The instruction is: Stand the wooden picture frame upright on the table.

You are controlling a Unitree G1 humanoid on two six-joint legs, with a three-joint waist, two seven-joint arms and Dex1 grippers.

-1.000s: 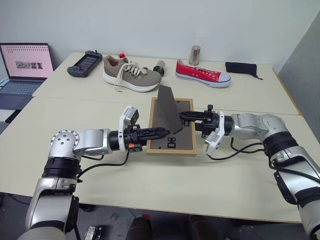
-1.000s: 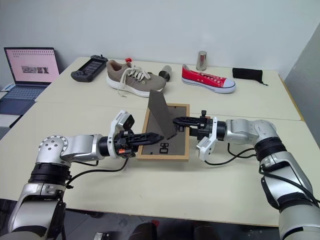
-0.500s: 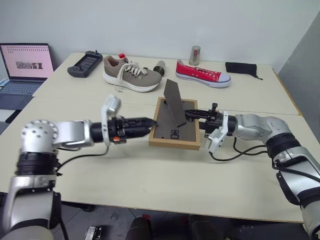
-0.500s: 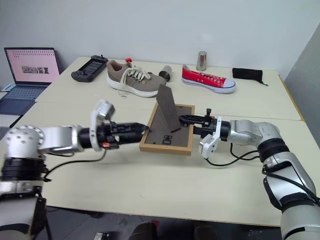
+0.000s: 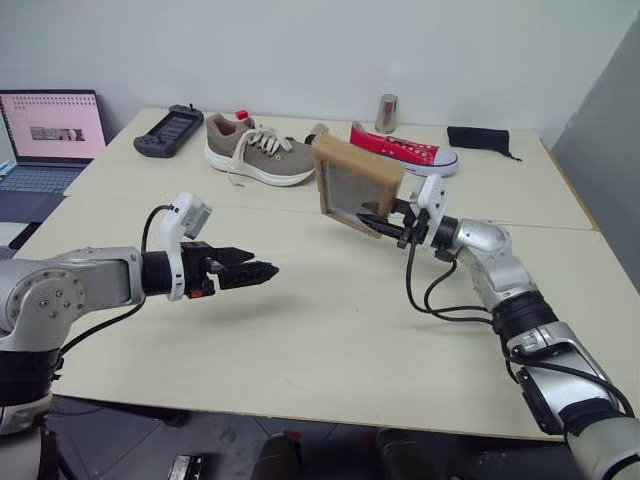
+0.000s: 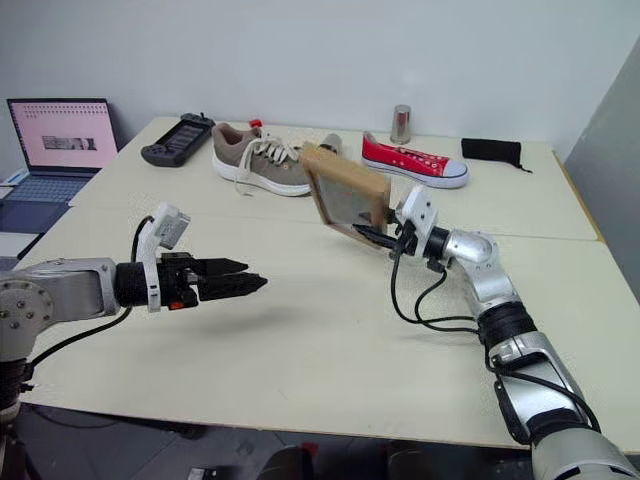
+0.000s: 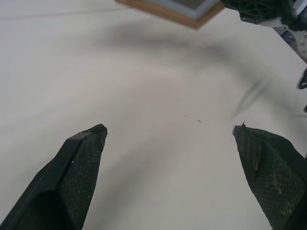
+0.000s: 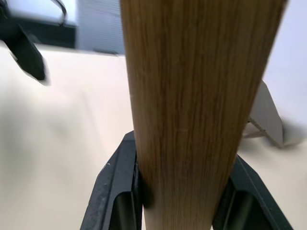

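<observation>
**Frame lifted off surface**

Right claw (image 6: 372, 234) is gripping the wooden picture frame (image 6: 346, 198) by its right edge, holding it tilted in the air above the surface (image 6: 330, 330). Left claw (image 6: 248, 284) is hovering well apart, fingers (image 7: 81, 163) spread wide, empty.

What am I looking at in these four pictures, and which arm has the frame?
This is a two-armed humanoid robot. The two wide pictures come from its head camera, looking down over its arms; the two close-ups come from cameras on its wrists. The right gripper is shut on the wooden picture frame, holding it tilted in the air above the table; the right wrist view looks straight along the frame's wooden edge between the black fingers. The left gripper hangs open over bare tabletop, holding nothing. Further back lie a tan shoe, a red sneaker, a metal cup, a game controller, a black pouch and a laptop.
</observation>
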